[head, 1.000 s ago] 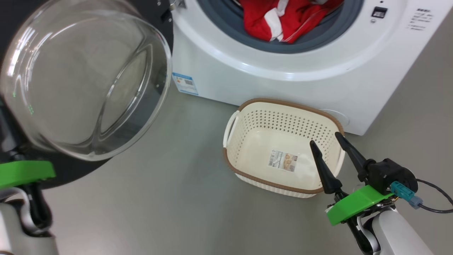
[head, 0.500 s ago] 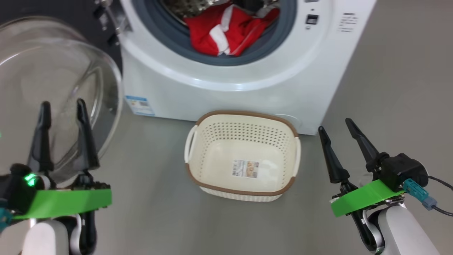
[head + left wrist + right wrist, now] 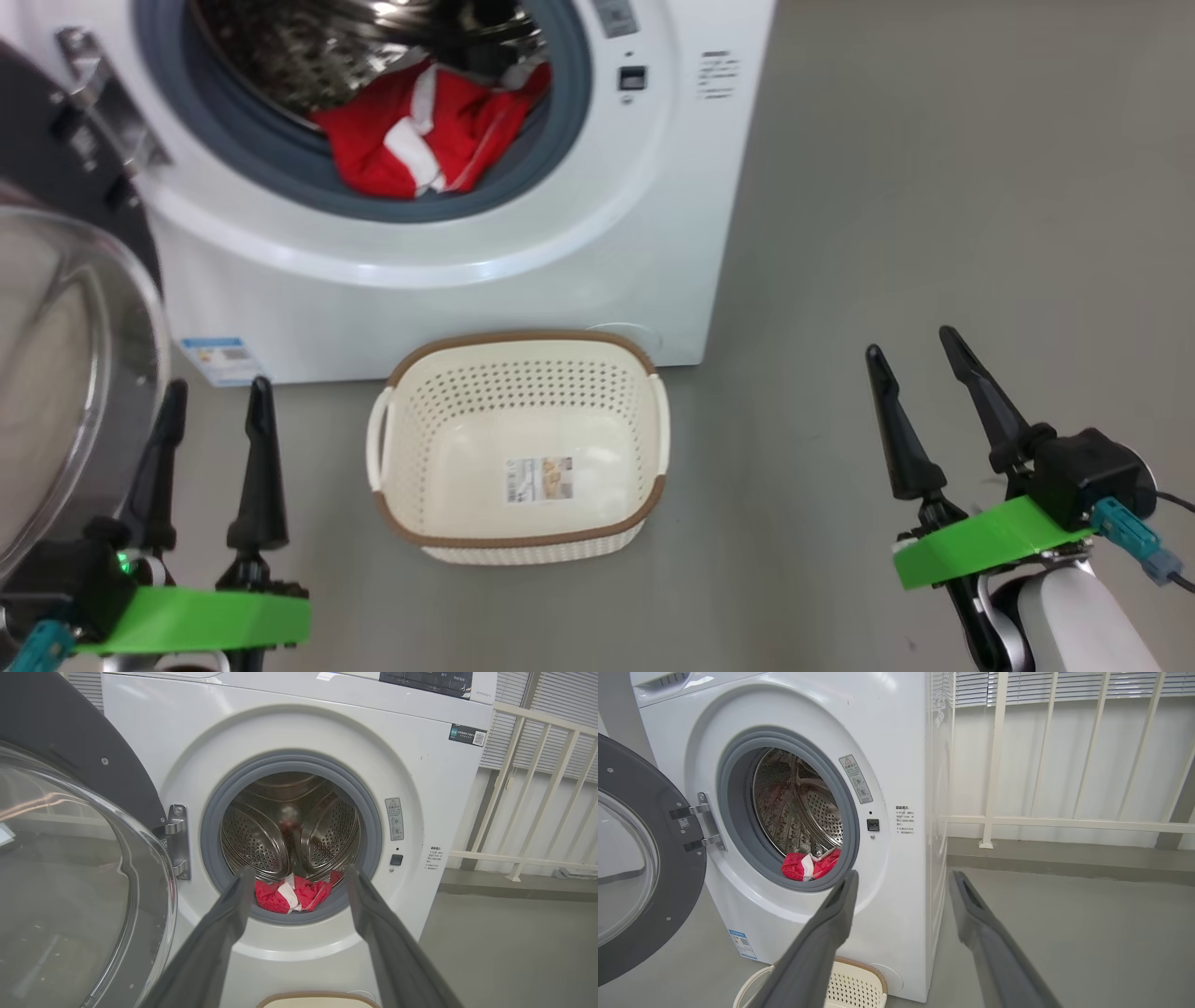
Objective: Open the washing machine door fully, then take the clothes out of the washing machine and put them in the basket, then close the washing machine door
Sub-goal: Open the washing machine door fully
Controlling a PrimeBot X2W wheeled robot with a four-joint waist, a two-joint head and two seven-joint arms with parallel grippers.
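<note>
The washing machine (image 3: 523, 243) (image 3: 420, 788) (image 3: 901, 765) stands with its door (image 3: 65, 373) (image 3: 70, 882) (image 3: 640, 872) swung open to the left. Red and white clothes (image 3: 420, 131) (image 3: 292, 895) (image 3: 810, 864) lie at the front of the steel drum. The cream basket (image 3: 518, 448) (image 3: 850, 989) sits empty on the floor before the machine. My left gripper (image 3: 217, 401) (image 3: 299, 872) is open, low at the left beside the door glass. My right gripper (image 3: 913, 343) (image 3: 901, 877) is open, right of the basket, over bare floor.
A grey floor (image 3: 934, 187) spreads to the right of the machine. A white railing (image 3: 1064, 821) and a wall with blinds stand behind and right of the machine. A blue label sticker (image 3: 219, 359) is on the machine's lower left front.
The head camera has swung right, so machine, door and basket slid left in its view. My left gripper came down a little at the lower left. Both grippers stay open.
</note>
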